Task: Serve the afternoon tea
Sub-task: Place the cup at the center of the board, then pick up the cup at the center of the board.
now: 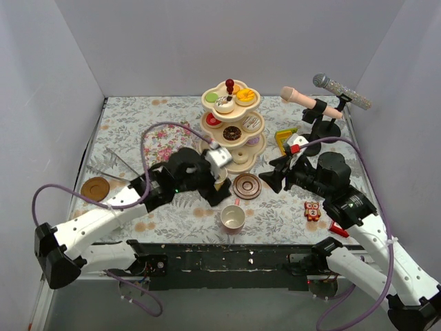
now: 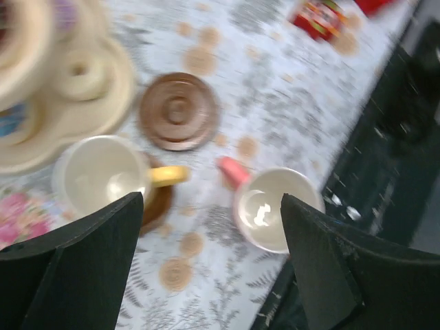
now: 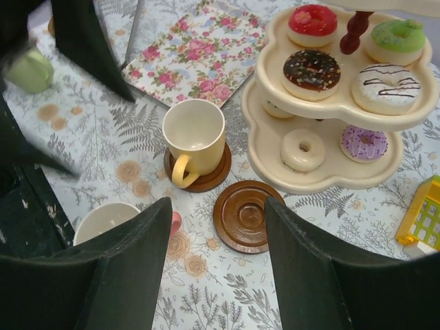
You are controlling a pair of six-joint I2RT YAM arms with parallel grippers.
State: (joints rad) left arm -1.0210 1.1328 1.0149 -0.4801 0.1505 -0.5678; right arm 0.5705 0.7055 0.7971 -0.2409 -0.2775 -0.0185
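The cream three-tier stand (image 1: 231, 127) with a red knob holds several toy donuts (image 3: 311, 70). A yellow-handled cup (image 3: 194, 137) stands on a brown saucer beside the stand's base. An empty saucer (image 1: 247, 186) lies in front of the stand and shows in the right wrist view (image 3: 242, 216). A pink-handled cup (image 1: 232, 218) stands on the cloth near the front edge. A green cup (image 3: 31, 71) shows blurred at the left. Another saucer (image 1: 95, 187) lies far left. My left gripper (image 1: 219, 187) is open and empty above the yellow-handled cup (image 2: 103, 172) and pink-handled cup (image 2: 275, 206). My right gripper (image 1: 272, 181) is open and empty over the empty saucer.
A floral napkin (image 1: 169, 141) lies left of the stand, with metal tongs (image 1: 114, 162) beside it. Two microphones (image 1: 337, 89) stand at the back right near a yellow block (image 1: 286, 138). A red owl block (image 1: 312, 210) lies front right. White walls enclose three sides.
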